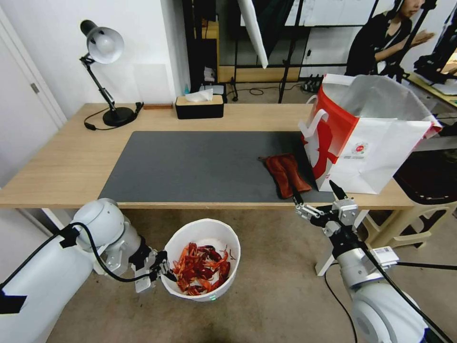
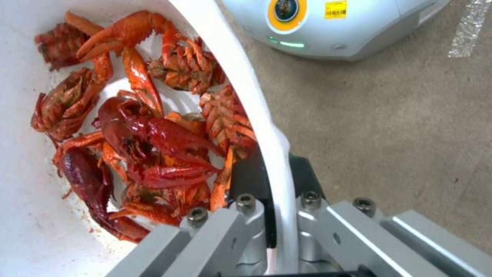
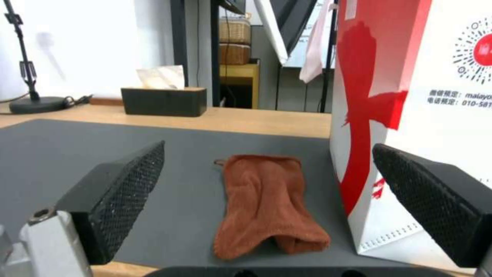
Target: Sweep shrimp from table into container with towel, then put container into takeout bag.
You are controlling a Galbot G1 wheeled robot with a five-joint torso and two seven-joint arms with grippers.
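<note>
Towel: rust-red soft cloth towel [image 3: 269,204], crumpled lengthwise on the dark grey mat [image 3: 102,142].
Bag: white paper takeout bag [image 3: 410,127] with red panels, upright just beside the towel.
Right gripper [image 3: 266,200]: black textured jaws spread wide, framing towel and bag.
Counter: light-wood counter [image 3: 266,121]; black tissue box [image 3: 164,100] at far edge.

The white bowl [image 1: 202,259], below the table's [image 1: 62,162] front edge, holds red shrimp shells [image 1: 201,269]. A rust-red towel [image 1: 287,174] lies crumpled near that edge, beside the upright bag [image 1: 376,143].
</note>
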